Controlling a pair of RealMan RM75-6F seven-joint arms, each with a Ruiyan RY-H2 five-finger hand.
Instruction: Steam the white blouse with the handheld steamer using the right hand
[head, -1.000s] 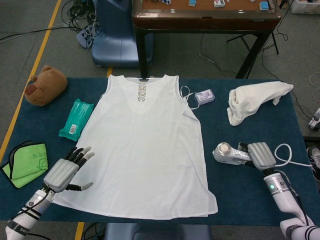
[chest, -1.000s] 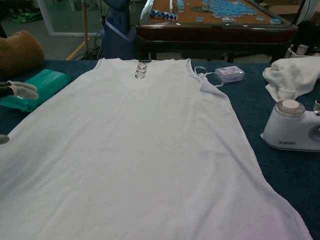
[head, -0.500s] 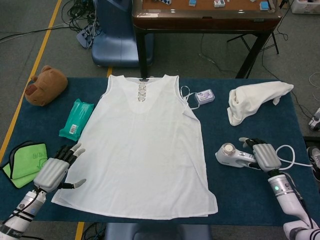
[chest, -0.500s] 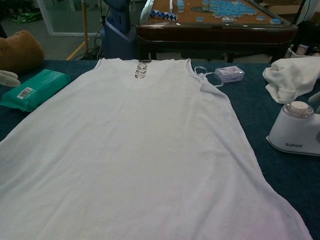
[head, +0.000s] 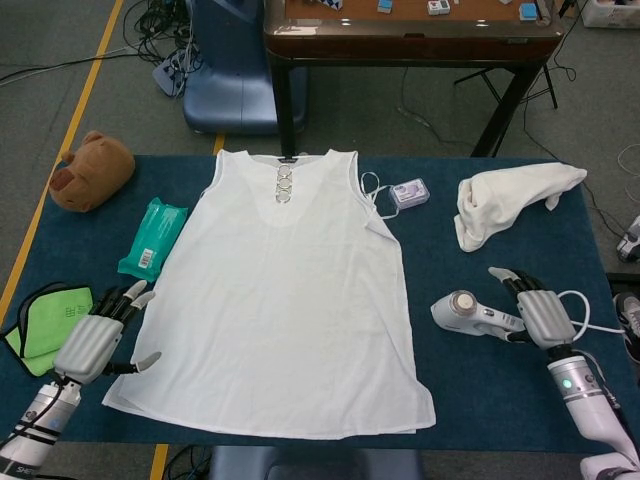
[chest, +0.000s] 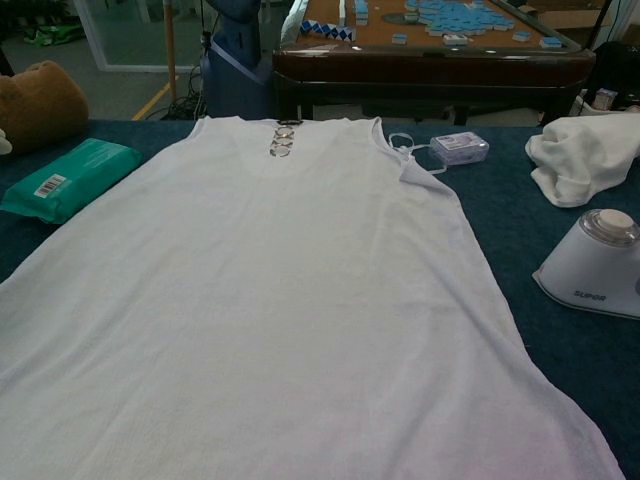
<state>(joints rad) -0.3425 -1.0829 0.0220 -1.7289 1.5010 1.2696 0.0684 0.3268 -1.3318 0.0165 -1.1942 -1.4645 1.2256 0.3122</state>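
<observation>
- While the blouse (head: 285, 290) lies flat in the middle of the table (head: 470, 380), neckline at the far edge and hem at the near edge, the steamer (head: 472, 314) lies on the cloth to its right, apart from the fabric, its round head pointing left.
- The right hand (head: 540, 312) is set against the steamer's handle from the right, fingers extended over it; it is not gripped.
- A firm wrap around the handle should be secured before any lift, since the cord (head: 585, 312) trailing right may tug.
- The head should be carried over the fabric and passed in slow strokes.
- The left hand (head: 95, 340) is open, holding nothing, near the hem's left corner, just beside a green cloth (head: 48, 326).
</observation>
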